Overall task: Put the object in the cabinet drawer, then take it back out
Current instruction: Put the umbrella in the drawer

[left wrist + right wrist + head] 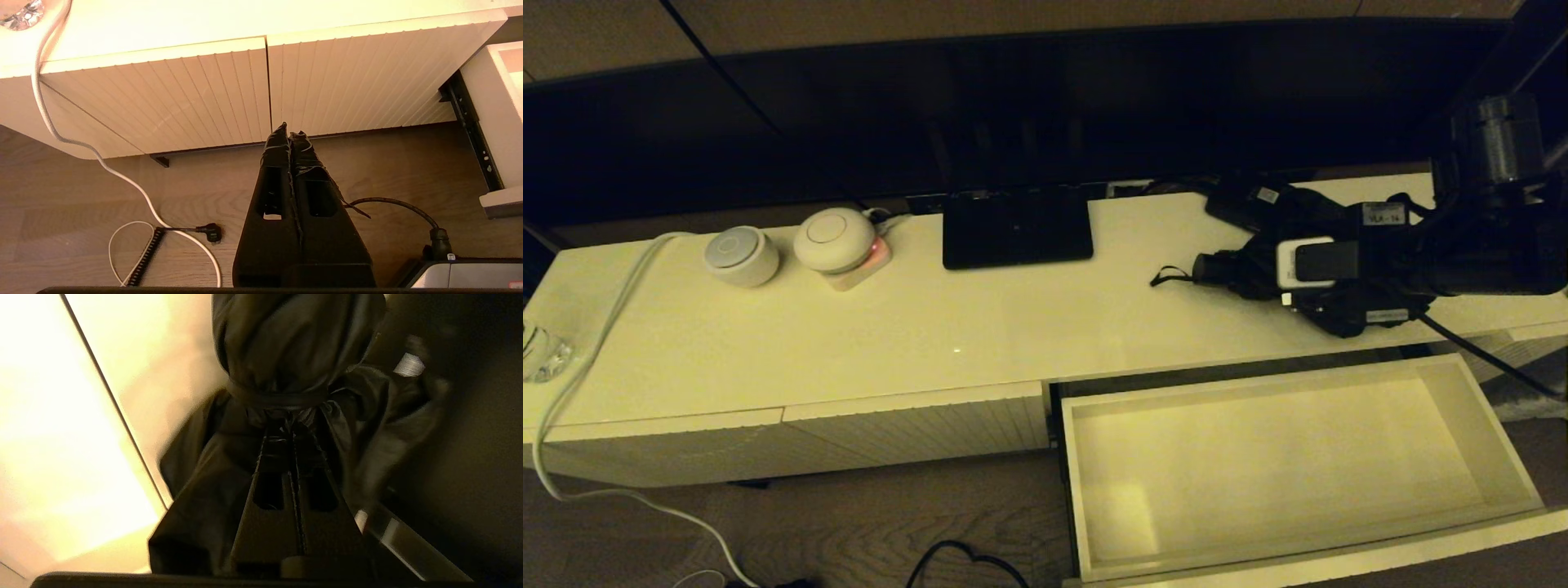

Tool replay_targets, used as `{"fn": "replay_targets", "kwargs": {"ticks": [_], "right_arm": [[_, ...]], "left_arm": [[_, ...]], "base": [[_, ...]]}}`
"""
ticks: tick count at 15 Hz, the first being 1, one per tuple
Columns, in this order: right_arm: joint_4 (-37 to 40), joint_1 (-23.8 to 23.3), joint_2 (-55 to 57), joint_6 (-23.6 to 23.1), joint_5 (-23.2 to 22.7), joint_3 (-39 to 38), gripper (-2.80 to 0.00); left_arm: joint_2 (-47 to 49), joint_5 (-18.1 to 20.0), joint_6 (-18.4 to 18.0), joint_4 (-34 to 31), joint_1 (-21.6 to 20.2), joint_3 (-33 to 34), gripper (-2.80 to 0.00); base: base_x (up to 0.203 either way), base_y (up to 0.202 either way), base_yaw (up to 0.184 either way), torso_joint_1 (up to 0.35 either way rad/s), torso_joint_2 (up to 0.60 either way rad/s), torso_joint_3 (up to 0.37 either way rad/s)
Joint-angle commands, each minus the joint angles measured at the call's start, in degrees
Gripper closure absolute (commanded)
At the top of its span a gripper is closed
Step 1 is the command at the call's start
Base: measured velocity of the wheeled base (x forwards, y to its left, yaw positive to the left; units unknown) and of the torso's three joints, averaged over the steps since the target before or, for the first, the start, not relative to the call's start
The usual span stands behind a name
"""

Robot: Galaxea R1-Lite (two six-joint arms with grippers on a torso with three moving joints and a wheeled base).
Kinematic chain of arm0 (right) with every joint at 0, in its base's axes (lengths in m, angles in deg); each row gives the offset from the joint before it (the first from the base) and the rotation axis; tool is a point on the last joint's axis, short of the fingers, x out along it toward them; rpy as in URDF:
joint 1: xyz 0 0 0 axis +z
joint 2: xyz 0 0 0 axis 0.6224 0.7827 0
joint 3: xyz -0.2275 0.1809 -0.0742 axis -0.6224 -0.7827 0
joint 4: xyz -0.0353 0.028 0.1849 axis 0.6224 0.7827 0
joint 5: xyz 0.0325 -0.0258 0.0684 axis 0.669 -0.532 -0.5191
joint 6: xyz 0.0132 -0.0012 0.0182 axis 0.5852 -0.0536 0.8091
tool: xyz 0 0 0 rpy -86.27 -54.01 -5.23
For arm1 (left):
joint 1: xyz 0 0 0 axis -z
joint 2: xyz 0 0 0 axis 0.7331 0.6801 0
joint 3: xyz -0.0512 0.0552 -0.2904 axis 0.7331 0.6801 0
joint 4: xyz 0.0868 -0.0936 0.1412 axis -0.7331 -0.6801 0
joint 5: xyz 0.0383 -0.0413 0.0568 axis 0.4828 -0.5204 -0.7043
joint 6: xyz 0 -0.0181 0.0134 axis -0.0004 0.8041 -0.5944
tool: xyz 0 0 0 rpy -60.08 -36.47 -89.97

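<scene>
One drawer is pulled out: the cabinet drawer point(1282, 474) sits wide open at near right, pale interior bare, its near front edge cut off by the head view's lower border. Left of it, two shorter ribbed fronts point(261, 90) are flush with the cabinet body, side by side with a thin seam between them.

Left gripper point(290, 132) hangs low in front of those ribbed fronts, above the wood floor point(81, 196), fingers pressed together with nothing between them. A white cable point(102, 163) runs off the tabletop edge down to the floor near it; a black plug point(210, 232) lies on the floor just beside the cable.

Up over the tabletop point(915, 327), just beyond the open drawer, the right gripper point(292, 433) is holding the umbrella point(1241, 273). In the right wrist view its fingers sit nearly together, pinching into the bunched black fabric below the tied band. Umbrella is held just above the tabletop at far right, handle end pointing left, thin wrist loop point(1168, 276) trailing left. It is outside the drawer.

Further back, centre: a black monitor stand point(1017, 227) on the tabletop, dark screen above it. Left of that, two round white devices point(788, 245) side by side, the right one on a small base with a pink glow. A clear glass item point(539, 351) is at the far left edge.
</scene>
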Motion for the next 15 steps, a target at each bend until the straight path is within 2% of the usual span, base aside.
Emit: {"fn": "replay_targets", "kwargs": {"ticks": [1, 4, 12, 15], "right_arm": [[0.10, 0.07, -4.92, -0.73, 0.24, -0.87, 0.00], [2.87, 0.07, -9.66, -0.77, 0.26, -2.76, 0.00], [17.00, 0.07, -23.20, -0.74, 0.50, -6.27, 0.00], [20.65, 0.07, -26.85, -0.29, 0.45, -11.67, 0.00]], "left_arm": [[0.00, -0.02, 0.00, 0.01, -0.02, 0.18, 0.00], [0.00, -0.02, 0.00, 0.01, -0.02, 0.18, 0.00], [0.00, -0.02, 0.00, 0.01, -0.02, 0.18, 0.00], [0.00, -0.02, 0.00, 0.01, -0.02, 0.18, 0.00]], "base": [[0.000, 0.000, 0.000, 0.000, 0.00, 0.000], [0.000, 0.000, 0.000, 0.000, 0.00, 0.000], [0.000, 0.000, 0.000, 0.000, 0.00, 0.000], [0.000, 0.000, 0.000, 0.000, 0.00, 0.000]]}}
